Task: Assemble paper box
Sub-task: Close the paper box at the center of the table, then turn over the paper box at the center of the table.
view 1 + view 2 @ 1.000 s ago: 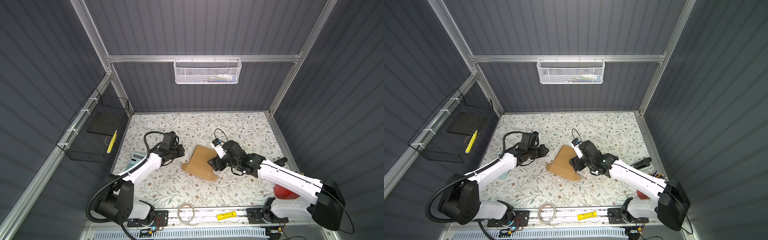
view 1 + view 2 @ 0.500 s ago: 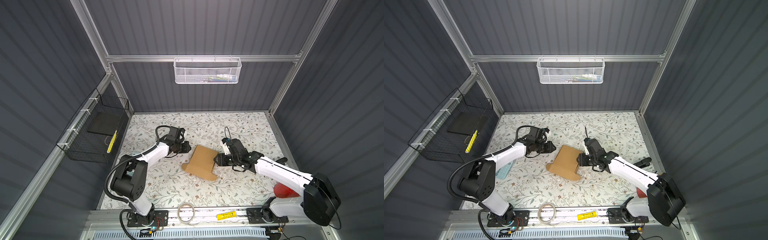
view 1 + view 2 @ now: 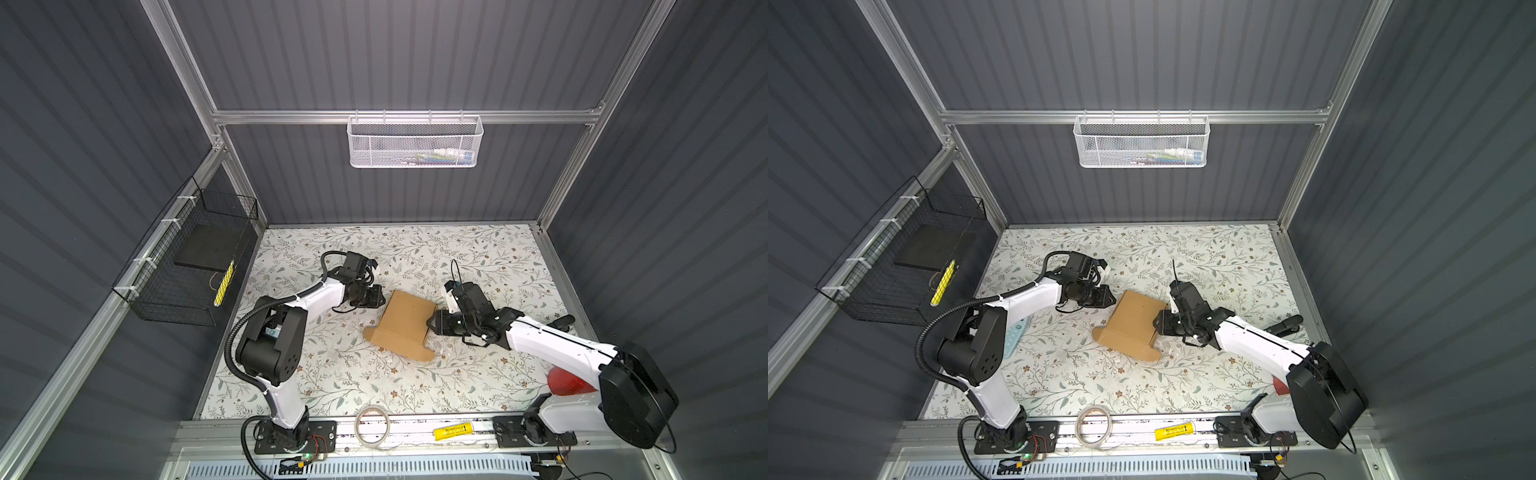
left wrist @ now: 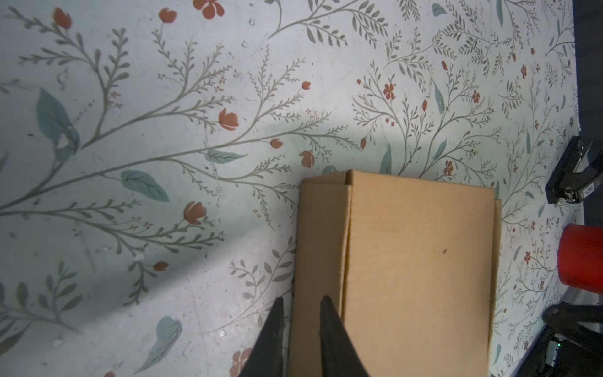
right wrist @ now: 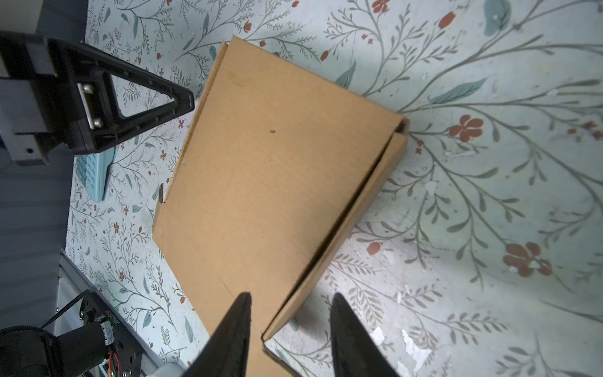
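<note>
Paper box [image 3: 405, 322] lies mid-bench [image 3: 353, 382]. L tool [image 4: 301, 298] narrow at box edge, grip unclear. R tool [image 5: 291, 294] part open, astride box corner.

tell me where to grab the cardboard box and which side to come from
Take the cardboard box by its thin long side wall on the robot's right, coming in low from that side. The box lies flat and looks too broad to span, while that wall stands up with a dark gap behind it. The right hand straddles it near the front corner.
</note>
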Action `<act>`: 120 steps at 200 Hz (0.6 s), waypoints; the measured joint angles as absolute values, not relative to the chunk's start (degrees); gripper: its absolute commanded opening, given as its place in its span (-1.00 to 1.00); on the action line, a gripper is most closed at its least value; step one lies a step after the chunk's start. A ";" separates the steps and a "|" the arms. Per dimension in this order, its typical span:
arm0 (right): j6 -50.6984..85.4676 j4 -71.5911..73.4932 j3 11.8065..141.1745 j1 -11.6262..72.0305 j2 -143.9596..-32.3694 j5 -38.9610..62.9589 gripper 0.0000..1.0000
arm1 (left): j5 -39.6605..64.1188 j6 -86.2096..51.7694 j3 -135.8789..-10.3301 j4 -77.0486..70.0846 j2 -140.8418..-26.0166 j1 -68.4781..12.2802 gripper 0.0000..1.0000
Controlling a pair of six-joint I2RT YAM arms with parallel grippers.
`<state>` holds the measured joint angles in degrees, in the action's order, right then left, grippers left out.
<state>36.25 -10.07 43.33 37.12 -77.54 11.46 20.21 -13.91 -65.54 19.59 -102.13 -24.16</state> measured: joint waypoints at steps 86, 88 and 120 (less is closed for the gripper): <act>36.25 -8.80 42.81 36.69 -79.07 12.29 -0.19 | 21.61 -13.89 -64.58 19.20 -102.10 -24.16 -0.58; 36.25 -8.75 42.81 36.69 -79.09 12.29 -0.19 | 21.65 -13.89 -64.49 19.20 -102.10 -24.16 -0.58; 36.25 -8.12 42.81 36.51 -79.20 12.34 -0.20 | 21.76 -13.91 -62.85 19.11 -102.10 -24.16 -0.59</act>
